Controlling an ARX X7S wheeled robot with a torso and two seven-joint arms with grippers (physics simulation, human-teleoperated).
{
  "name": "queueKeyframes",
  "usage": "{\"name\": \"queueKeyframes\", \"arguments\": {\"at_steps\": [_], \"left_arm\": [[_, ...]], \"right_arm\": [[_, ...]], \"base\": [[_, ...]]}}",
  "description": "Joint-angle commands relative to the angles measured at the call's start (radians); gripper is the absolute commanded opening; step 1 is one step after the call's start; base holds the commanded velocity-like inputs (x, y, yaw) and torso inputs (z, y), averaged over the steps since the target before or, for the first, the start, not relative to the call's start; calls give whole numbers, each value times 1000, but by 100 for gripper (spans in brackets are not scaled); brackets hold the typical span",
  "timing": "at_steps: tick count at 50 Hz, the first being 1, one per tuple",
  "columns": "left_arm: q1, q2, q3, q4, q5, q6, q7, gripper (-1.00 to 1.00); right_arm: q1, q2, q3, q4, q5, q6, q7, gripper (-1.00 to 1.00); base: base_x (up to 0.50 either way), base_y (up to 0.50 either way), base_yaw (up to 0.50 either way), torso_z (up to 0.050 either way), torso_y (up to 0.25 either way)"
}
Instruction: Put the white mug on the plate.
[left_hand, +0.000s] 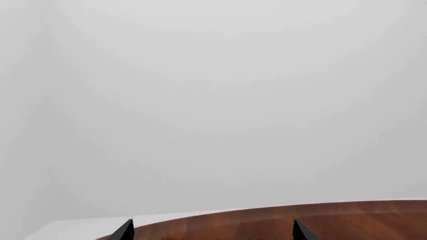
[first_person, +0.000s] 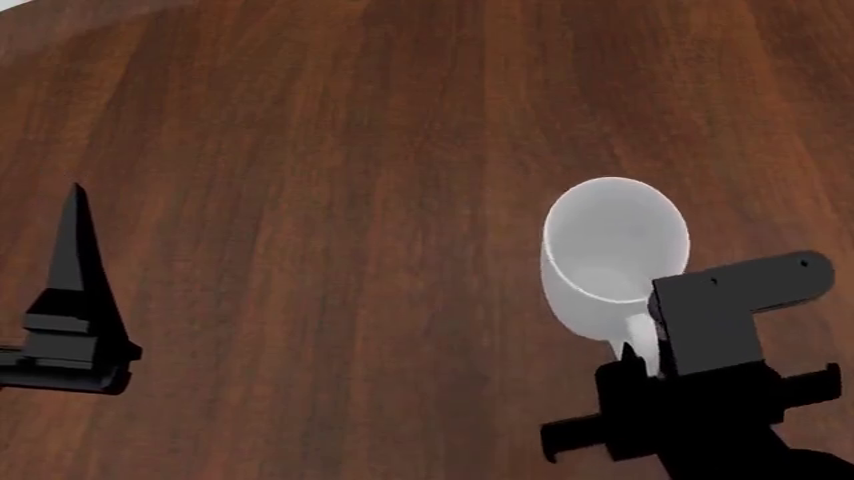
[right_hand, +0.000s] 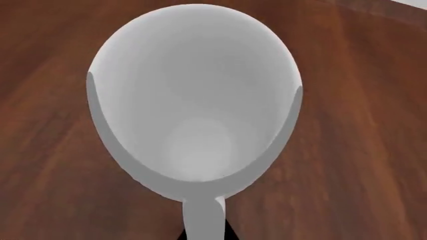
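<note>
right end effector (first_person: 638, 352) pinching the white mug (first_person: 611, 255) by its handle, lower right of frame | left end effector (left_hand: 212, 231) spread, nothing in it, over the table (first_person: 334, 150) edge

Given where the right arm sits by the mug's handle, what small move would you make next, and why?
Probably close the right pincer on the handle and confirm the grip before lifting. The white mug stands upright on the wooden table, with its handle running down between the pincer's tips in the right wrist view. Whether it is already clamped cannot be told, and no plate is in view.
</note>
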Motion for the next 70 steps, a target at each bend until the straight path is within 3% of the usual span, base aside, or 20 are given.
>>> {"name": "queueKeyframes", "arguments": {"at_steps": [1, 19, 42, 70], "left_arm": [[-2, 4, 9, -33, 1, 33, 13, 100], [-7, 2, 16, -39, -7, 39, 16, 100], [-2, -3, 14, -52, -18, 62, 21, 100], [7, -5, 15, -74, -23, 92, 24, 100]], "right_arm": [[-115, 35, 182, -128, 70, 70, 74, -100], [-351, 60, 511, -271, 167, 110, 137, -100], [-588, 54, 814, -358, 223, 118, 152, -100], [-793, -9, 947, -343, 166, 12, 114, -100]], "base": [[0, 0, 0, 0, 0], [0, 0, 0, 0, 0], [0, 0, 0, 0, 0], [0, 0, 0, 0, 1]]}}
